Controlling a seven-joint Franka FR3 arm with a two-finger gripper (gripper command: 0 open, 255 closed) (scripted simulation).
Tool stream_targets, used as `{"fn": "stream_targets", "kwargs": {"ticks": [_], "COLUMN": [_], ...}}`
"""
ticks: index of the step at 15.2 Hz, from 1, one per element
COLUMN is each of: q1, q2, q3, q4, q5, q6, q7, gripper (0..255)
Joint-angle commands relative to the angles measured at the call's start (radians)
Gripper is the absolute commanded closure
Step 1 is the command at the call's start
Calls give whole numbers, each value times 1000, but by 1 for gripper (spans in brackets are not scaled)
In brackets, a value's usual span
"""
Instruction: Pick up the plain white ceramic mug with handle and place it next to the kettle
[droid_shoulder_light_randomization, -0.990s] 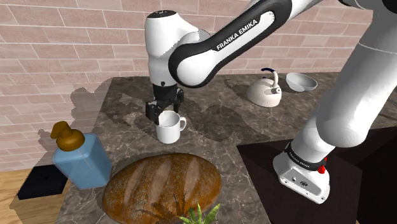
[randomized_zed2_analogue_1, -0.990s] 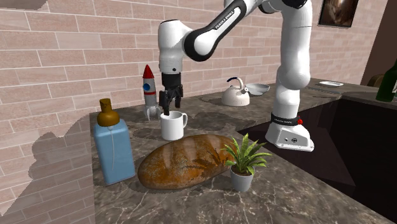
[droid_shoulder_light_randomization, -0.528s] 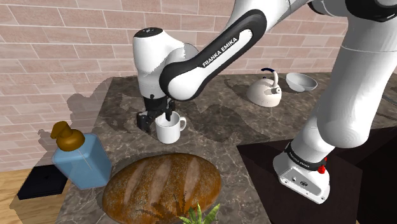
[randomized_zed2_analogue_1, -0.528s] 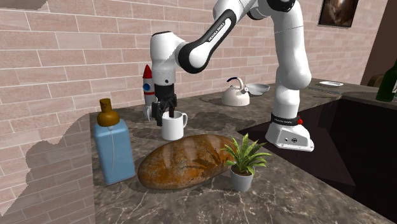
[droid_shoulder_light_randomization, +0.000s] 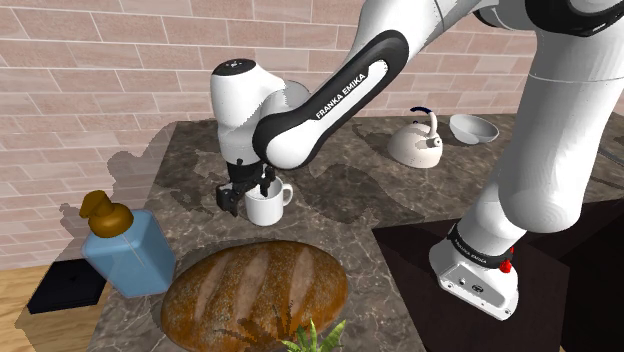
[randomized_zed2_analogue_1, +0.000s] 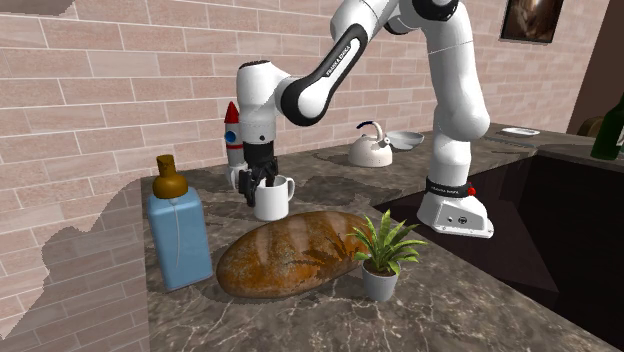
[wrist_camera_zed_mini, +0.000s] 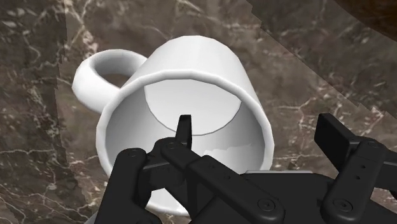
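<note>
Nearest in the shoulder view, a green potted plant (droid_shoulder_light_randomization: 313, 336) is cut off by the lower edge. It sits just beside a large brown crusty bread loaf (droid_shoulder_light_randomization: 255, 290) and near a blue soap bottle with a tan pump (droid_shoulder_light_randomization: 124, 248). All rest on a dark, white-veined marble counter (droid_shoulder_light_randomization: 190, 165). Behind the loaf, the plain white mug with a loop handle (droid_shoulder_light_randomization: 267, 206) stands upright. The all-black gripper (droid_shoulder_light_randomization: 247, 193) reaches down onto it with its fingers apart, one inside the mug and the other outside its wall. Well beyond sit a white kettle with a dark handle (droid_shoulder_light_randomization: 415, 145) and a pale bowl (droid_shoulder_light_randomization: 473, 128), before a brick wall (droid_shoulder_light_randomization: 100, 70). A red-and-white toy rocket (randomized_zed2_analogue_1: 232, 130) stands just behind the arm, its base hard to make out.
</note>
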Motion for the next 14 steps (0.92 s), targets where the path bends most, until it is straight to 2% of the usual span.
{"fn": "stream_targets", "kwargs": {"ticks": [1,3,4,14], "q1": [0,0,0,-2], "q2": [0,0,0,-9], "q3": [0,0,0,3], "q4": [0,0,0,2], "q5": [0,0,0,7], "q6": [1,0,0,-10], "q7": [0,0,0,-5], "gripper": [0,0,255,255]}}
